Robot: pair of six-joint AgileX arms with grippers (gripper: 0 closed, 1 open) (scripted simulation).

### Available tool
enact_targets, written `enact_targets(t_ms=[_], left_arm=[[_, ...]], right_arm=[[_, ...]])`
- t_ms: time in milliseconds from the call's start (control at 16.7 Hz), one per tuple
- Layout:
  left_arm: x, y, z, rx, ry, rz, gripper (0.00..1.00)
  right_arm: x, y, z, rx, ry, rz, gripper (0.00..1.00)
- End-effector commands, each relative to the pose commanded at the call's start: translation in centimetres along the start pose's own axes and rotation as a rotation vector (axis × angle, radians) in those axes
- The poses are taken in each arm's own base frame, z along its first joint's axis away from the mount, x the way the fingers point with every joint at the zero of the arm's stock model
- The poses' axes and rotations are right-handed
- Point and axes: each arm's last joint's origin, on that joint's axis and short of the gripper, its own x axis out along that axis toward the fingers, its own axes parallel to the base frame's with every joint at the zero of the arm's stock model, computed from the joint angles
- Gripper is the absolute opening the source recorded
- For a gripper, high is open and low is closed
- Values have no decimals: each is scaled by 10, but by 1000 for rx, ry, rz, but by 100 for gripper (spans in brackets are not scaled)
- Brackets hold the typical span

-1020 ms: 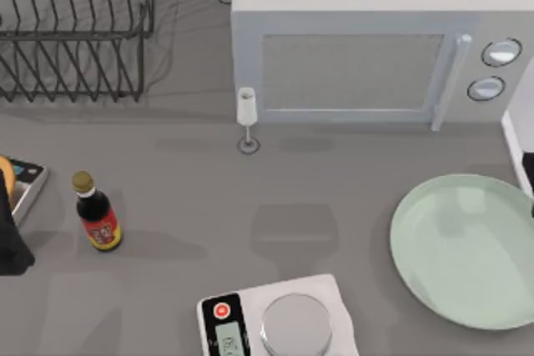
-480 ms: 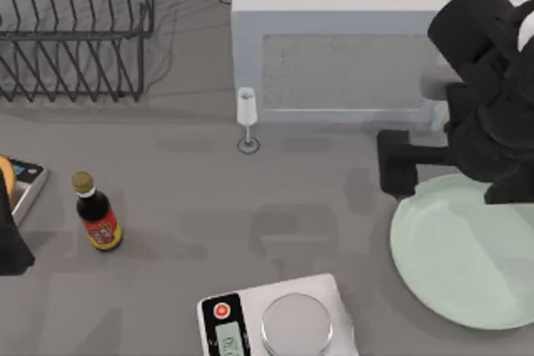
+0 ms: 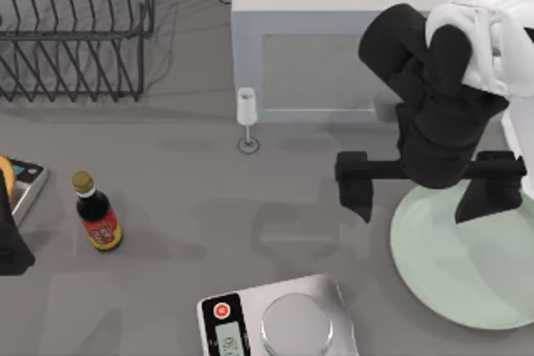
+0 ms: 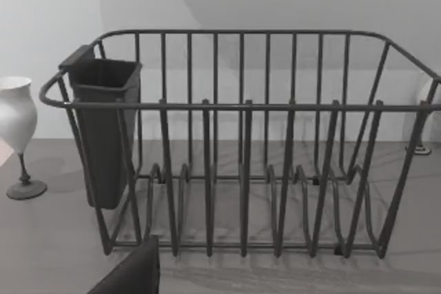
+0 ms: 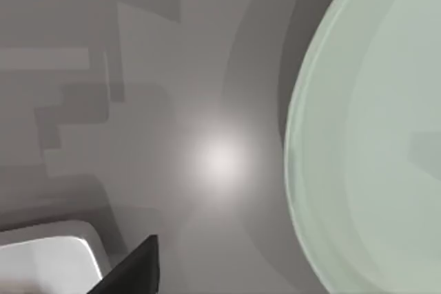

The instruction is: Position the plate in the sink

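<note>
I am bringing the right gripper (image 3: 415,193) in over the table's right side, and its fingers are spread wide: one fingertip (image 3: 359,198) is hanging over bare tabletop just off the plate's left edge, the other over the plate (image 3: 467,264) itself. I judge that straddle to be deliberate, since a flat, shallow-rimmed dish offers only its edge for pinching. The plate is lying flat on the table (image 3: 250,223) at the right, in front of the microwave (image 3: 334,56) and beside the kitchen scale (image 3: 279,323); nothing is gripping it yet. In the right wrist view the plate's rim (image 5: 293,142) is curving past with grey table next to it, which suggests the jaws are lined up across that rim. I cannot make out the sink from here. My left arm is sitting parked at the far left edge of the table, its wrist camera facing the dish rack (image 4: 241,142); whether its fingers are released or clenched I cannot tell.
</note>
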Motion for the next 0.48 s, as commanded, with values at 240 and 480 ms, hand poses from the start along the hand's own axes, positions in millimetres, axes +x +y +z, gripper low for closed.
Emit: enact_targets(t_ms=[240,480], left_arm=[[0,0,0,0,0,0,100],[0,0,0,0,0,0,100]], right_arm=[[1,-2,1,4,-1,1,100],[33,1,3,2,2,-1,100]])
